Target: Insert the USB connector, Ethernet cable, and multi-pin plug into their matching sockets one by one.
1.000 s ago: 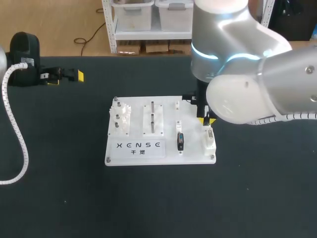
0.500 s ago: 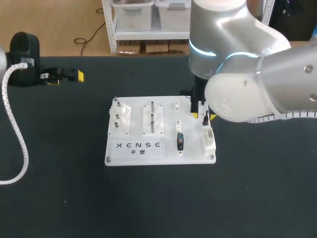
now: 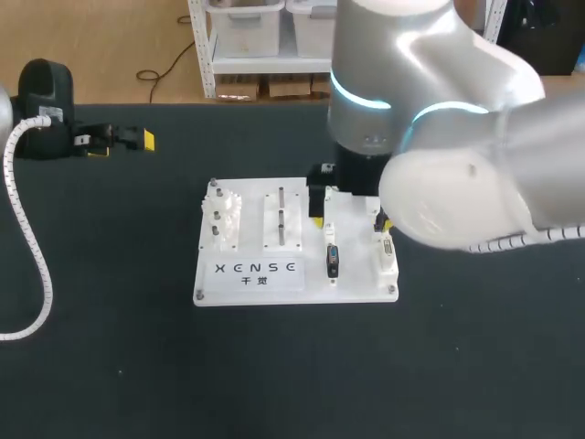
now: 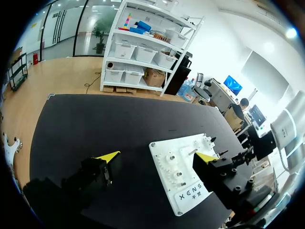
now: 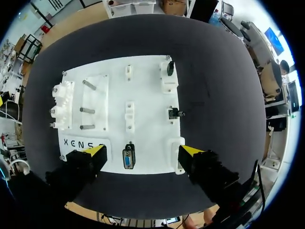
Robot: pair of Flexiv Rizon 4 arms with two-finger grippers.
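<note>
- The right gripper (image 5: 142,151) hangs spread wide with nothing in it, above the six o'clock edge of the white rectangular socket board (image 5: 147,90).
- Between its yellow fingertips (image 5: 93,150), a dark multi-pin plug with a blue face (image 5: 128,160) sits on the board, about five o'clock from the board's middle.
- A small black connector (image 5: 175,113) lies by the three o'clock edge, and a round black fitting (image 5: 170,68) sits near one o'clock.
- Three metal pegs (image 5: 86,112) stand toward nine o'clock.
- The left gripper (image 4: 157,156) is released and empty over the black table (image 3: 110,366), well apart from the board, at its ten o'clock in the head view.
</note>
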